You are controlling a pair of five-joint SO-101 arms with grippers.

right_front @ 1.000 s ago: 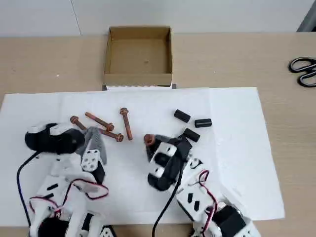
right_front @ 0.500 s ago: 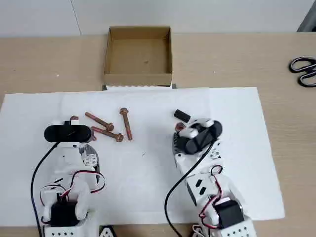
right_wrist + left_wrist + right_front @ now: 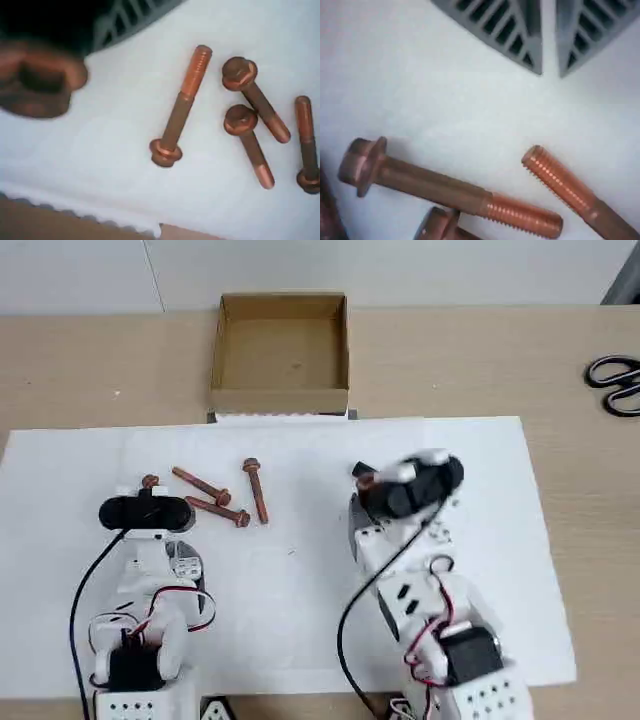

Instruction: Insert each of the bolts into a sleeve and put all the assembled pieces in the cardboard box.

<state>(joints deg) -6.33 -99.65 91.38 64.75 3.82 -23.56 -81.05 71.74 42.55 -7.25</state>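
Observation:
Several copper bolts lie on the white sheet: one (image 3: 201,485) slanted, one (image 3: 257,490) nearly upright, one (image 3: 222,510) closest to the left arm. My left gripper (image 3: 549,67) hovers just beside two of them (image 3: 445,190) (image 3: 570,185), its grey fingers (image 3: 520,35) almost together with nothing between. My right gripper (image 3: 372,485) sits mid-sheet, shut on a bolt (image 3: 40,85) whose copper head (image 3: 365,481) points toward the loose bolts (image 3: 180,110). A dark mass around the held bolt hides whether a sleeve is on it. A black sleeve (image 3: 360,470) peeks out beside the right gripper.
The open cardboard box (image 3: 280,398) stands beyond the sheet's far edge, roughly between the arms. Scissors (image 3: 615,380) lie at the table's far right. The white sheet (image 3: 290,560) is bare between the two arms.
The right arm swung right and away from the near edge with the bolt, now covering the sleeves. The left arm drew back from the bolts, then held nearly still.

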